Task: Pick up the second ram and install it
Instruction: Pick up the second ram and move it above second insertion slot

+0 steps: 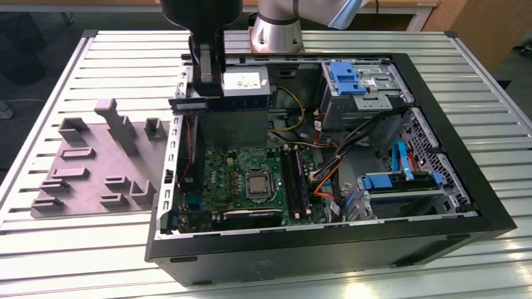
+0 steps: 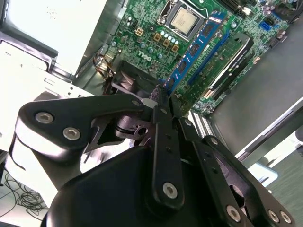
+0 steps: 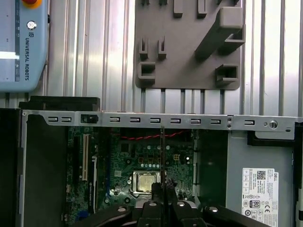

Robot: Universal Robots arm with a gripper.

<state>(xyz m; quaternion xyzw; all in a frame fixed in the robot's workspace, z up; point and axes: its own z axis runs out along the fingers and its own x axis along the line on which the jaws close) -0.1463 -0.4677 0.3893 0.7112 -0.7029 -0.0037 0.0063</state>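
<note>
Dark blue-green circuit strip, the second ram [image 1: 186, 104]: one, held level and clamped near its middle between the closed-in fingers of the single gripper [image 1: 205, 92]. Carried in the air over the case wall on the exterior view's left, just in front of the one grey power-supply box [image 1: 246, 87], well above the motherboard [image 1: 237, 165] and not yet seated in a slot.

One black tower case [image 1: 332, 252], lying on its side and open, on one table [image 1: 66, 249] of ribbed metal slats. Inside:
- one green motherboard with one processor [image 1: 258, 185] near its middle
- long black slot rails [image 1: 293, 180] just beside the processor, at least two, on the exterior view's right of it
- two blue drive caddies [image 1: 343, 76] [image 1: 390, 182], well apart

One grey fixture plate [image 1: 91, 187] with several upstanding blocks, on the table beside the case, on the exterior view's left.

In the first wrist view, second ram [image 3: 162, 151] seen edge-on as one thin dark line running out from the gripper [image 3: 162, 191], just beside the processor [image 3: 143, 182].

In the second wrist view, two black fingers [image 2: 166, 137] drawn together to one tip.
</note>
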